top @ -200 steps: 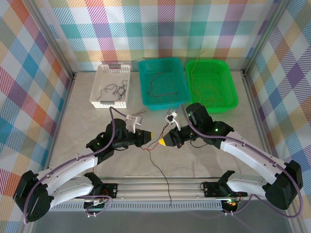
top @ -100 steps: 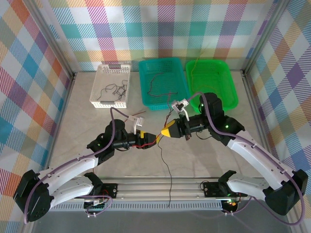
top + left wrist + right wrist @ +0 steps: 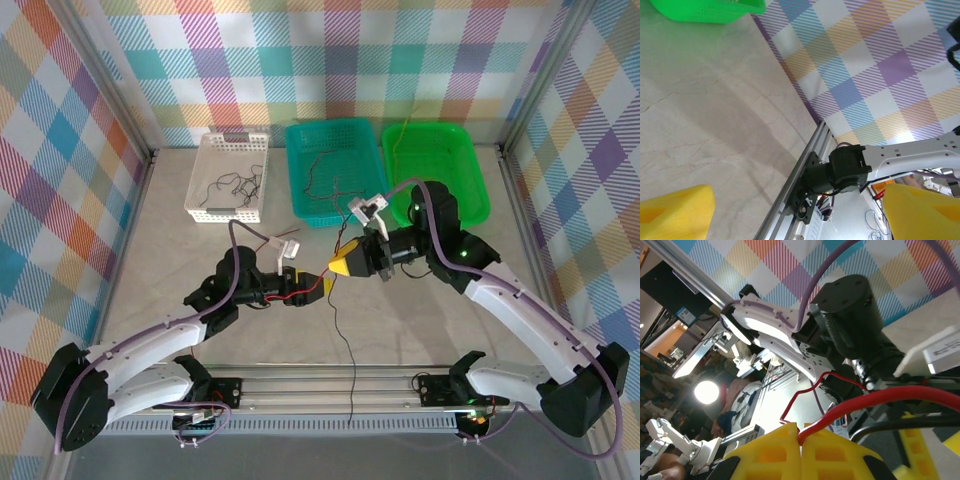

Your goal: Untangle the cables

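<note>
Right end effector (image 3: 338, 266) is clamped shut on the red cable (image 3: 855, 405), pinched between its yellow fingertips (image 3: 775, 452); that cable runs left-to-right above the middle of the desk (image 3: 180, 230); left end effector (image 3: 797, 205) stands wide open, empty; the black cable (image 3: 346, 370) trails lengthwise toward the near edge.

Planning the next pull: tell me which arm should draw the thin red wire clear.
Right. Its yellow-fingered gripper is shut on the thin red wire; the left gripper stands open, holding nothing.
</note>
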